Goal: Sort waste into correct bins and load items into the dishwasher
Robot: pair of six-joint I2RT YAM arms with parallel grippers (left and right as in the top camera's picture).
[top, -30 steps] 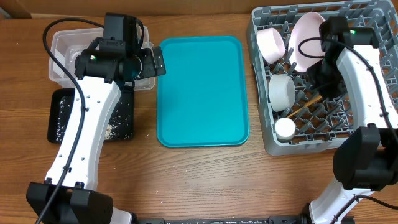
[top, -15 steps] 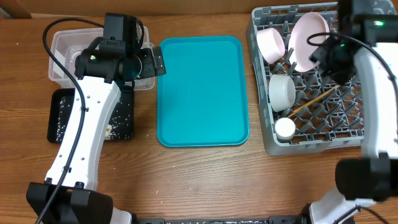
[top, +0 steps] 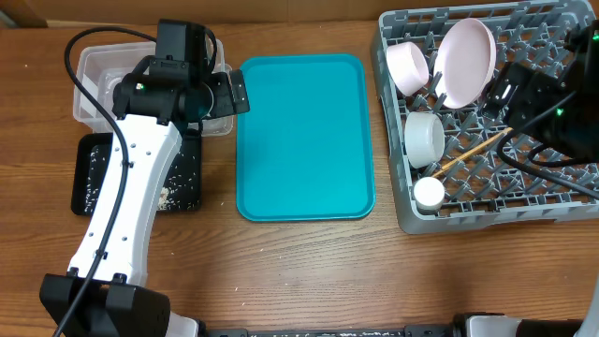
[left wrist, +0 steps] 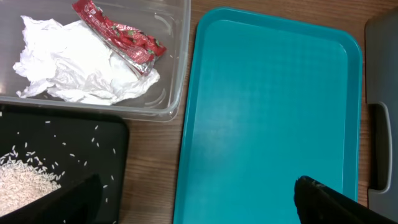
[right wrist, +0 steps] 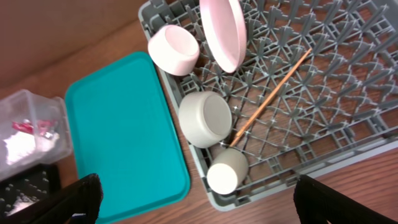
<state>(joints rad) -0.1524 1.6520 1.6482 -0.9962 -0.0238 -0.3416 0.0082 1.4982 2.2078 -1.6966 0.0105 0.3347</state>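
Note:
The grey dish rack (top: 487, 192) holds a pink plate (top: 466, 61) on edge, a pink bowl (top: 408, 67), a pale grey bowl (top: 424, 139), a white cup (top: 429, 193) and a wooden chopstick (right wrist: 273, 93) lying on the lattice. High over the rack my right gripper (right wrist: 202, 202) is open and empty. At the left, the clear tub (top: 94, 70) contains a crumpled tissue (left wrist: 81, 68) and a red wrapper (left wrist: 118, 40). Rice (left wrist: 22, 180) lies in the black tray (top: 89, 173). Between the tub and the teal tray hangs my left gripper (left wrist: 199, 202), open with nothing in it.
The teal serving tray (top: 304, 136) lies bare in the middle of the wooden table. The left arm stretches over the black tray. The rack's right half is mostly bare pegs, partly covered in the overhead view by the right arm.
My right gripper has opened and risen away from the rack towards the right, leaving the chopstick on the lattice. The left arm has stayed still.

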